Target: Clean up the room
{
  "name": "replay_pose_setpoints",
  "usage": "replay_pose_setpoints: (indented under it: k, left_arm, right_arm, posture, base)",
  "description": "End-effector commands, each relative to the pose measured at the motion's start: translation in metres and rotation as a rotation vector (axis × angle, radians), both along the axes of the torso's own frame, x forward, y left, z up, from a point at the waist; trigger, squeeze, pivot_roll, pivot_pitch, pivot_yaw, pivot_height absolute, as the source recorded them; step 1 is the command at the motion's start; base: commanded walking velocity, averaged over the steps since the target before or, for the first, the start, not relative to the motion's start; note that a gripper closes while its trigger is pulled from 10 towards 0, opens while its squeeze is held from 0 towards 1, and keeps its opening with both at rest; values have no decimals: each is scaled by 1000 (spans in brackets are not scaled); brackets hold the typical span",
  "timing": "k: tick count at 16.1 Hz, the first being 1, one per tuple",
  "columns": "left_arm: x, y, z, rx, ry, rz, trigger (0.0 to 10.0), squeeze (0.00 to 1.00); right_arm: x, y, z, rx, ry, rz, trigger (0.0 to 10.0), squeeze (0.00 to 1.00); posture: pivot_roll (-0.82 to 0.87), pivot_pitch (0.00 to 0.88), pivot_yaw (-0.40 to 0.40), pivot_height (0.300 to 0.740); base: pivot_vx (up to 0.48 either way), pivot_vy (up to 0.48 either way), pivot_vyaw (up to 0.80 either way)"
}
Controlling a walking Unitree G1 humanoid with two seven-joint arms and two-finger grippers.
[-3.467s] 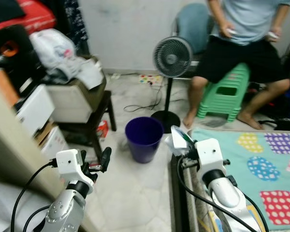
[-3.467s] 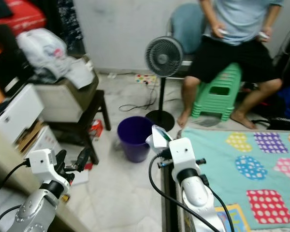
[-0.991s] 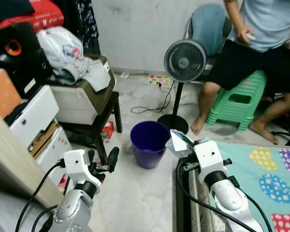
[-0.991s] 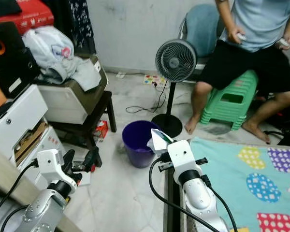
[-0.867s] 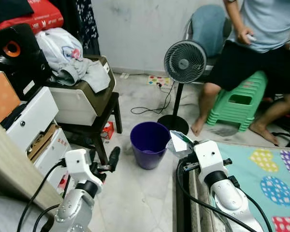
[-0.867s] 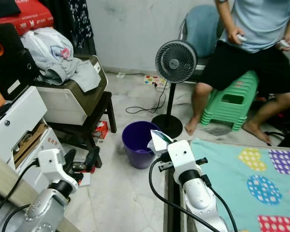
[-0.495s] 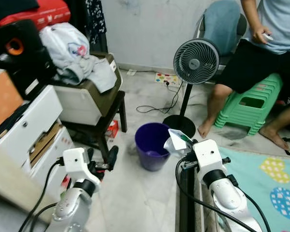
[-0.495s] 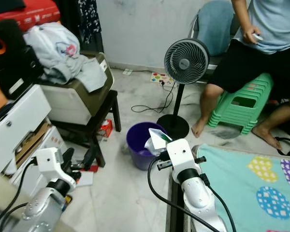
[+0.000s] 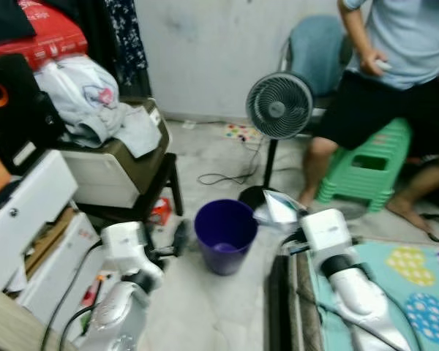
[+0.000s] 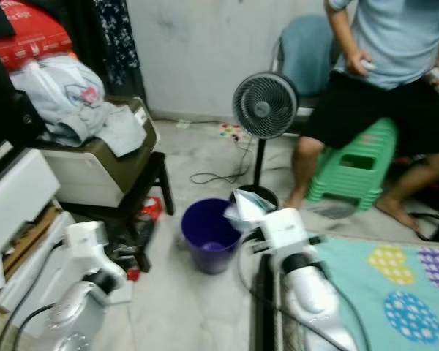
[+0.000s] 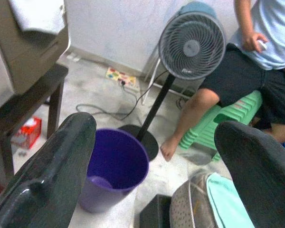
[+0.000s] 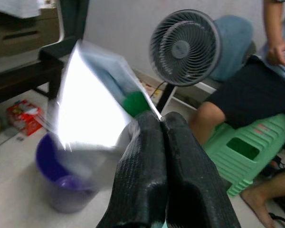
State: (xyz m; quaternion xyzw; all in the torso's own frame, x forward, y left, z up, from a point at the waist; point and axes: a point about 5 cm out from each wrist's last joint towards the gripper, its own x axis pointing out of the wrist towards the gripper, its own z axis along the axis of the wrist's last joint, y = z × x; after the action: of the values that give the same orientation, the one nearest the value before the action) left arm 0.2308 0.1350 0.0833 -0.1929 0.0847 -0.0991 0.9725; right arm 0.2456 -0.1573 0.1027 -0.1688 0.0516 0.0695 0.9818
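Now we carry the shiny silver-and-green plastic wrapper (image 12: 102, 109), pinched in our right gripper (image 9: 291, 225), toward the round purple plastic bin (image 9: 225, 235) at ten o'clock (left gripper (image 9: 177, 241) spread, empty); let go only above its mouth.

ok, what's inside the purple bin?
The purple bin looks empty: only its own pale purple bottom shows. The near wall hides the rest of the floor inside.
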Motion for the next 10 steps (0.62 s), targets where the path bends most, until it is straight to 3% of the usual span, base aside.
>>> replay_pose_setpoints:
  k: [1, 10]
  left_arm:
    - [1, 10, 2, 24, -6, 33, 10000, 0]
    - [1, 10, 1, 24, -6, 29, 10000, 0]
  right_arm:
    - [2, 9, 3, 22, -14, 24, 10000, 0]
    - [4, 3, -1, 39, -1, -6, 10000, 0]
  posture:
    - [-64, 0, 13, 740]
    - [-63, 0, 15, 740]
  base:
    - [304, 0, 0]
    - [308, 0, 0]
